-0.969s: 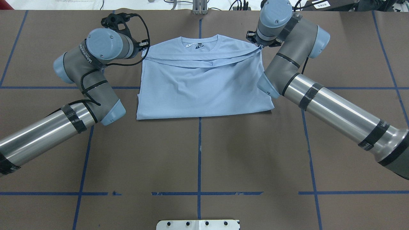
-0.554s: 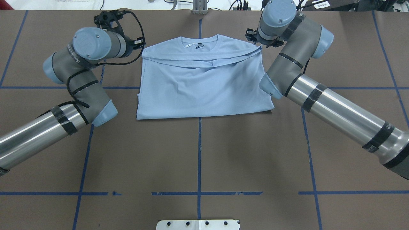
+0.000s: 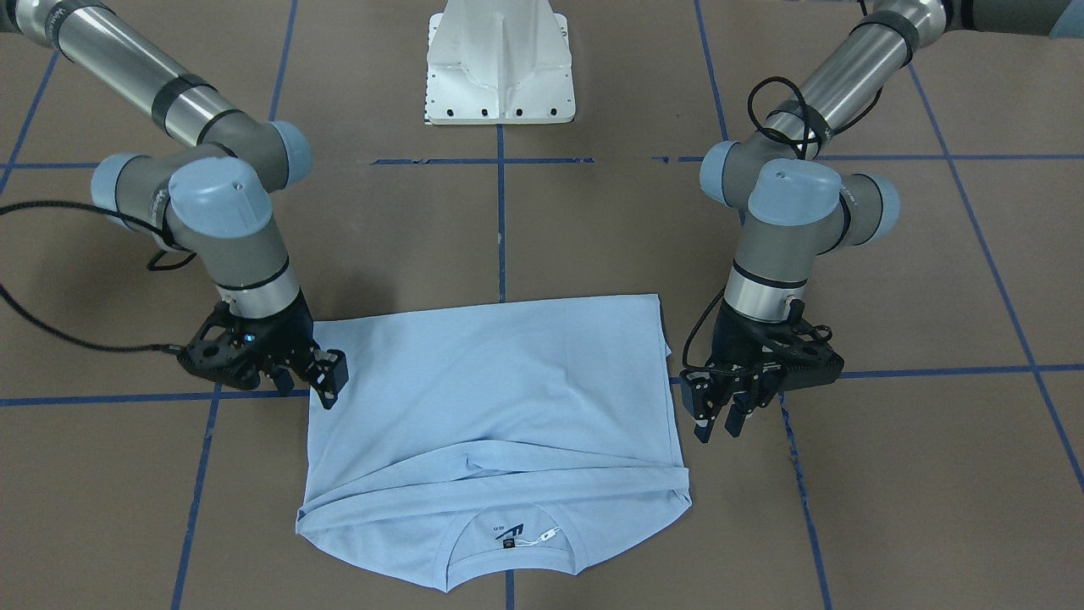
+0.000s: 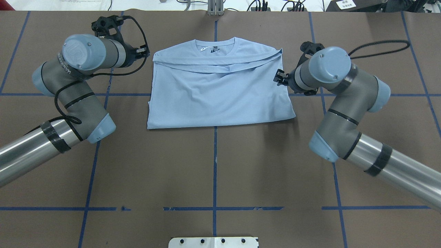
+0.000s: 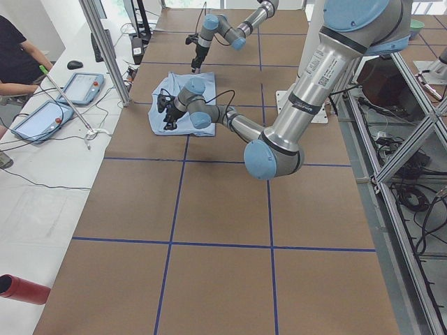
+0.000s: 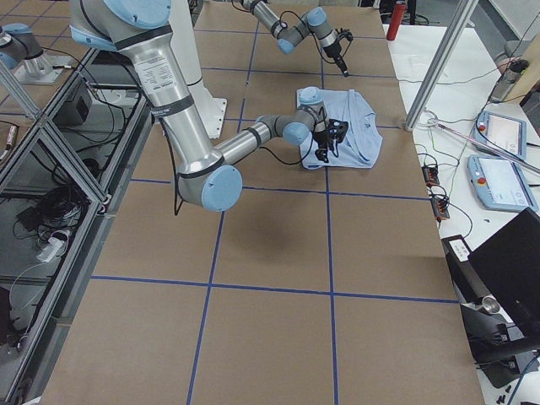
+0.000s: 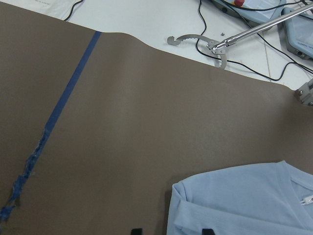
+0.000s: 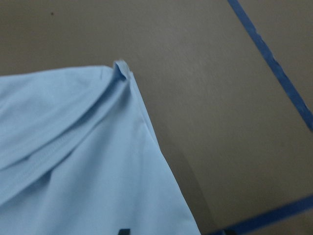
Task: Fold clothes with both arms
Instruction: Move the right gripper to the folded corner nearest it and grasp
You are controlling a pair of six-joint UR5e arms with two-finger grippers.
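The light blue T-shirt lies flat on the brown table, collar at the far side, sleeves folded in across the chest; a small print shows at the collar. My left gripper is open and empty, just off the shirt's left shoulder corner. In the front view it hangs beside the shirt. My right gripper is open and empty at the shirt's right edge; in the front view it is at the cloth's edge. The wrist views show the shirt's edges between spread fingertips.
The white pedestal base stands at the robot's side. Blue tape lines cross the table. A metal post and cables lie past the far edge. An operator sits there with tablets.
Both grippers have left the shirt's shoulder corners. The right one moved back toward the robot along the shirt's right edge. The left one drew away to the left. The shirt has not moved.
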